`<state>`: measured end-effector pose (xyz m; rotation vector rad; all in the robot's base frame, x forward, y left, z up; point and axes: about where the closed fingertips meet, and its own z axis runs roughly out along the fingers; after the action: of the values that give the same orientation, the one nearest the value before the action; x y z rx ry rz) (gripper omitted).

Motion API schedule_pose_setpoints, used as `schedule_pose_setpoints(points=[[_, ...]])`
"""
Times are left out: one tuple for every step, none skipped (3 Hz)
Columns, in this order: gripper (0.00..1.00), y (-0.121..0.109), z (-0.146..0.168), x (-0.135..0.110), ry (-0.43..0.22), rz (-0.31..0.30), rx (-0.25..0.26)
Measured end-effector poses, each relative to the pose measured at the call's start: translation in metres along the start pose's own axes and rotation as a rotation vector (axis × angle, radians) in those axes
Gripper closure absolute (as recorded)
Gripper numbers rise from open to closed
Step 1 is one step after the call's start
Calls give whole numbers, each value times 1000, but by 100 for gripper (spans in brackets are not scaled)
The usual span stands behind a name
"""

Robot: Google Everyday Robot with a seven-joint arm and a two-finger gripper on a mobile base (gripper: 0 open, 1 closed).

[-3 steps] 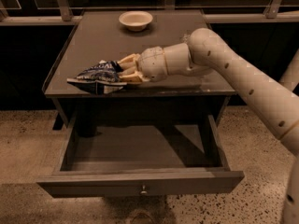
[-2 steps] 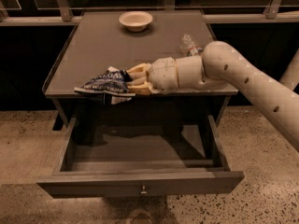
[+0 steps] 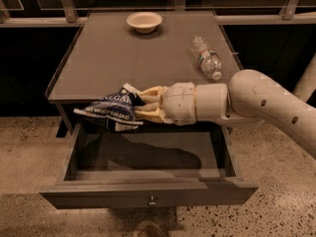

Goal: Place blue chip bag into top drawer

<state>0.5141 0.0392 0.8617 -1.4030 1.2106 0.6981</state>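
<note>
The blue chip bag [image 3: 114, 109], crumpled dark-blue foil with white lettering, hangs in the air just past the tabletop's front edge, over the back left of the open top drawer [image 3: 148, 194]. My gripper [image 3: 142, 108] reaches in from the right and is shut on the bag's right side, its cream fingers [image 3: 150, 115] clamped around the foil. The drawer is pulled fully out; its inside is bare and its small round knob [image 3: 152, 200] shows at the centre of the front panel.
A grey table [image 3: 98, 63] stands above the drawer. A cream bowl [image 3: 144, 21] sits at its back centre. A clear plastic water bottle [image 3: 206, 57] lies at the back right. Speckled floor surrounds the cabinet. A railing runs behind.
My gripper has carried the blue chip bag forward and down, off the tabletop's front edge to a spot over the open drawer. The water bottle behind the arm has come into view.
</note>
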Motion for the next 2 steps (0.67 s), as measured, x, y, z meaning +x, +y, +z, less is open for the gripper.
schedule_pose_setpoints(points=[[100,25,2,0,72,66,70],[100,42,10,16,105,150,112]])
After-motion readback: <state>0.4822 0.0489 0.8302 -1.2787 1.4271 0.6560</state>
